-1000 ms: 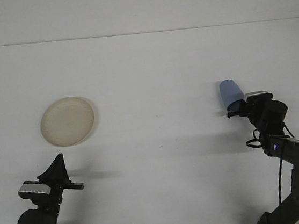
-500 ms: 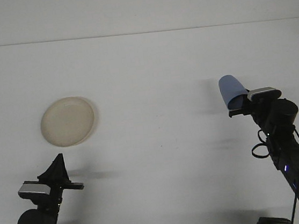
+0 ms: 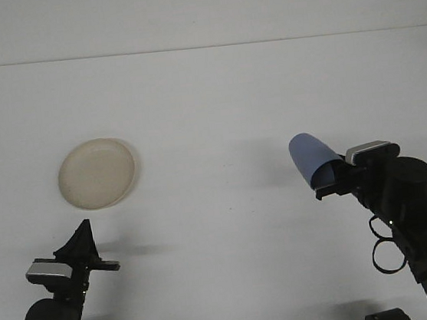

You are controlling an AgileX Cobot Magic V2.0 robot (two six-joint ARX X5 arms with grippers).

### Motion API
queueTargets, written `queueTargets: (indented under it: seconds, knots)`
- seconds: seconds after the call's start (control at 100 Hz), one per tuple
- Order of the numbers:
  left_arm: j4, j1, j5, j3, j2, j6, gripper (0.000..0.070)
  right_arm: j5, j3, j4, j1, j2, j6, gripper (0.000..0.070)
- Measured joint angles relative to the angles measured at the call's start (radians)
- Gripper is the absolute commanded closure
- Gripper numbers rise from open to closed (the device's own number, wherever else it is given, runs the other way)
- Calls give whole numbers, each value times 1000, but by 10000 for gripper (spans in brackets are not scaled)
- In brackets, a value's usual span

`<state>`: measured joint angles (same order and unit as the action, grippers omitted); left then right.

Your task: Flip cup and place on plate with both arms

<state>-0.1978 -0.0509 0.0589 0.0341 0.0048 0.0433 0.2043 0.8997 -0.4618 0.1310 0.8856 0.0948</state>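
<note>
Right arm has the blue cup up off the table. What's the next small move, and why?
Probably carry the blue cup leftward toward mid-table for a handover. The right gripper holds it tilted, closed end up-left, far from the plate, which lies on the left side near the idle left gripper.

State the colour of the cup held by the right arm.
Blue, clearest in the front view: the cup.

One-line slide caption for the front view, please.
Right gripper holds the blue cup tilted above the table; left gripper waits below the beige plate.
</note>
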Motion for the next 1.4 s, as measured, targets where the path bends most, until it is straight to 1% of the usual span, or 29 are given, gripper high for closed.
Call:
queueTargets:
  seconds: [0.08,0.15,0.33,0.41,0.49,0.72,0.95,1.19,1.25,1.36,1.4]
  knots:
    - [0,0,0,0,0,0,689,-51,89,-164,64,21,15,699]
    - [0,0,0,0,0,0,689,-75,177,-291,122,61,29,699]
    - [0,0,0,0,0,0,689,-79,382,-547,270,197,59,697]
    - [0,0,0,0,0,0,689,-82,446,-600,335,263,69,697]
    - [0,0,0,0,0,0,689,-106,499,-640,395,338,74,697]
    - [0,0,0,0,0,0,689,-177,602,-773,518,573,78,691]
    - [0,0,0,0,0,0,689,-178,637,-813,597,750,78,691]
    - [0,0,0,0,0,0,688,-178,644,-821,644,845,78,687]
    - [0,0,0,0,0,0,688,-178,644,-821,649,861,78,659]
    - [0,0,0,0,0,0,689,-178,644,-819,650,877,77,555]
    - [0,0,0,0,0,0,689,-178,644,-819,650,880,75,543]
